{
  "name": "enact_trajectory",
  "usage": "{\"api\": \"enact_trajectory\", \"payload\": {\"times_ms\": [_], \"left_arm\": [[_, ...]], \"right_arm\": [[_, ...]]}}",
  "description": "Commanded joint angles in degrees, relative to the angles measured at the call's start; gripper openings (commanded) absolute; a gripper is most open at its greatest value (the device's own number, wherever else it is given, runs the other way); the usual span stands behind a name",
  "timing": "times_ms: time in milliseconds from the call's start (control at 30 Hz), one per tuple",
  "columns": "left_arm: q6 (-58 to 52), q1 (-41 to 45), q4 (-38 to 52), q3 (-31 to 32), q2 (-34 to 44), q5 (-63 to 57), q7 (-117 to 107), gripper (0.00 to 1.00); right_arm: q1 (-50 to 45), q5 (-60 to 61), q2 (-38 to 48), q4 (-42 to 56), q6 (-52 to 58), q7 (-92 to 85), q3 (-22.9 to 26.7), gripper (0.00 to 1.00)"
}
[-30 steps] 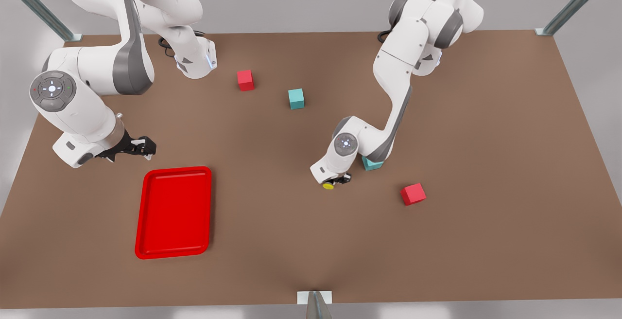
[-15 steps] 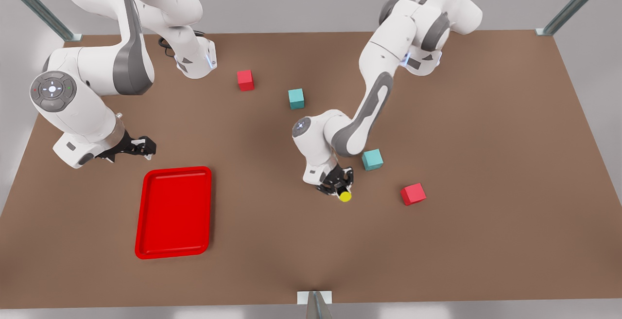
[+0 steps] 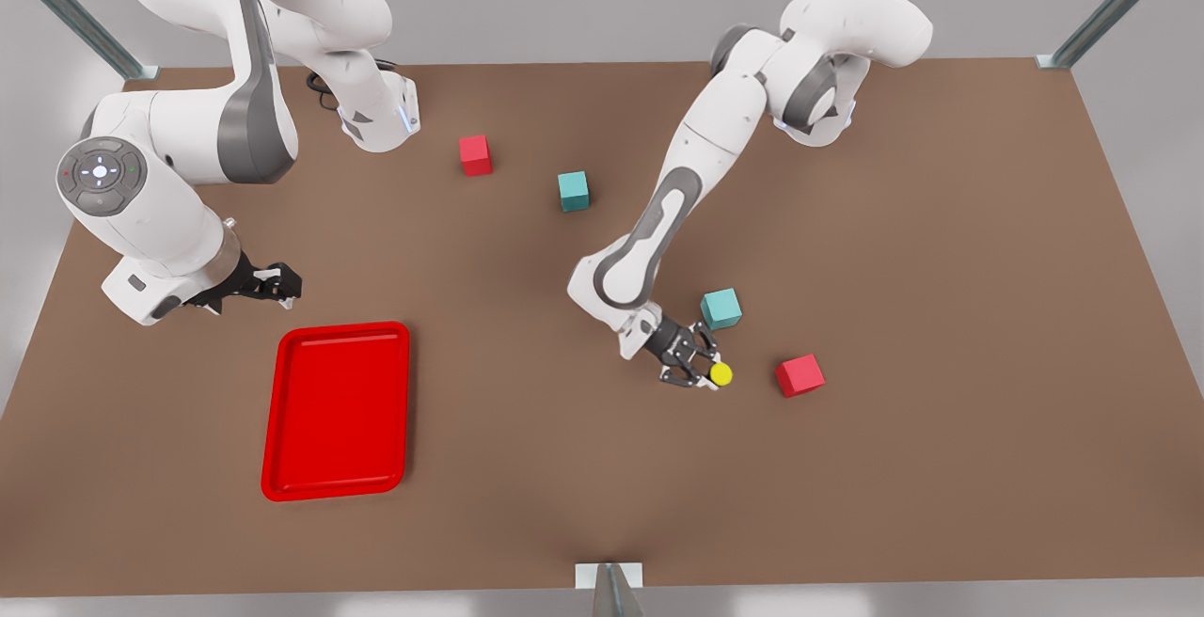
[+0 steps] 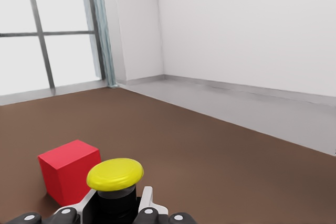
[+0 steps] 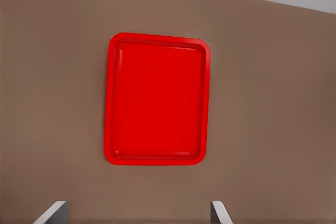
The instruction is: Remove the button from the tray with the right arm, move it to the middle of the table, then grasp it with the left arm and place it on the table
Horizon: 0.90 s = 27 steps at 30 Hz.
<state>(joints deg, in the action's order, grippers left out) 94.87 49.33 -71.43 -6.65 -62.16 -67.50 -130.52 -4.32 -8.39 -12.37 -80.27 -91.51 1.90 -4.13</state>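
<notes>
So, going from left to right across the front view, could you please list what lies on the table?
Right claw → tray → red cube → teal cube → left claw gripping the button → second teal cube → second red cube.

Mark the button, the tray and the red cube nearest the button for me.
button (image 3: 721,373): front view, on its yellow cap.
tray (image 3: 339,410): front view, on its bare red floor.
red cube (image 3: 800,375): front view, on its top face.
</notes>
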Motion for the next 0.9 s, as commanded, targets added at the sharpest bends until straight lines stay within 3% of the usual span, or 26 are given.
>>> {"api": "enact_trajectory", "payload": {"times_ms": [0,333,367,400,867], "left_arm": [[-1.00,-0.02,-0.02,-0.03,-0.68,-3.25,-38.58,0.46],[0.50,-0.55,-0.02,-0.03,-3.49,-4.92,-38.40,0.47],[0.58,-0.55,-0.02,-0.03,-3.49,-5.01,-38.14,0.61],[0.58,-0.64,-0.02,-0.03,-3.49,-5.01,-38.05,1.00],[0.50,-0.55,-0.02,-0.03,-3.05,-4.92,-36.74,1.00]], "right_arm": [[0.01,0.04,0.07,0.03,0.02,-0.31,0.00,1.00],[0.80,0.13,-0.11,0.12,-0.07,-0.14,0.00,1.00],[0.80,0.13,-0.11,0.12,-0.07,-0.14,-0.09,1.00],[0.80,0.13,-0.11,0.12,-0.07,-0.14,0.00,1.00],[0.80,0.13,-0.11,0.12,-0.07,-0.23,0.00,1.00]]}}
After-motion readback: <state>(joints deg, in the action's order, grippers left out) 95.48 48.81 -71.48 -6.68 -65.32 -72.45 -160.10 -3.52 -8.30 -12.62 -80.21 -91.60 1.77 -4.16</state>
